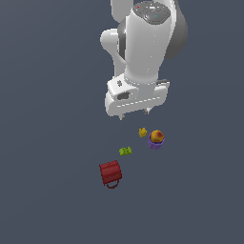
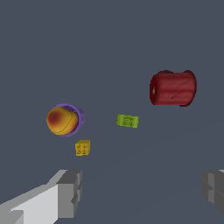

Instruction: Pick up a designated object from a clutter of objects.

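The white arm hangs wrist-down, its gripper (image 2: 140,192) spread wide and empty above the grey floor; the round yellow-orange, red-blushed fruit (image 1: 157,136) sits atop the purple cup (image 1: 156,143), below and apart.

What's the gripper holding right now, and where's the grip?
Nothing. The gripper is open, with bare floor between its fingers. The round fruit sits apart from it, against the purple cup, untouched.
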`<state>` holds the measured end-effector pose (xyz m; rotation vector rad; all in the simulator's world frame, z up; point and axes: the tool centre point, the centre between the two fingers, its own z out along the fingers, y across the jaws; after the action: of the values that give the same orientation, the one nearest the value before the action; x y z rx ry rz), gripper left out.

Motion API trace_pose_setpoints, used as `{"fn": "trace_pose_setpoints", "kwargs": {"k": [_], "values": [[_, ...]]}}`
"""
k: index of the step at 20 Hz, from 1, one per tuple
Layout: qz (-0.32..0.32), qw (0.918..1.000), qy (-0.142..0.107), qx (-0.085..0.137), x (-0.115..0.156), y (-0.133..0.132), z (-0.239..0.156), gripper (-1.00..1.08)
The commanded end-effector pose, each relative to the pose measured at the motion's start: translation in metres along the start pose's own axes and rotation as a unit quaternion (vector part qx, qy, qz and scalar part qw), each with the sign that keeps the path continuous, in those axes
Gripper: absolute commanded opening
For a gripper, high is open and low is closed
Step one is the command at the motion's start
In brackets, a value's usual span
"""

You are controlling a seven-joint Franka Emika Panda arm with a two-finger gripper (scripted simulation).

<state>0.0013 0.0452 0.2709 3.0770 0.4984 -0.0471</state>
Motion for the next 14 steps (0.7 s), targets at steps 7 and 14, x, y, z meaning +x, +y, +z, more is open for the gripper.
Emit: {"fn": "trace_pose_setpoints", "kwargs": {"k": [7,14], "values": [[-0.137,0.9905,0.002,-0.003,0.011,-0.026,0.029,1.0],[-0.251,0.9681,0.005,-0.005,0.018,-0.049,0.053,1.0]]}}
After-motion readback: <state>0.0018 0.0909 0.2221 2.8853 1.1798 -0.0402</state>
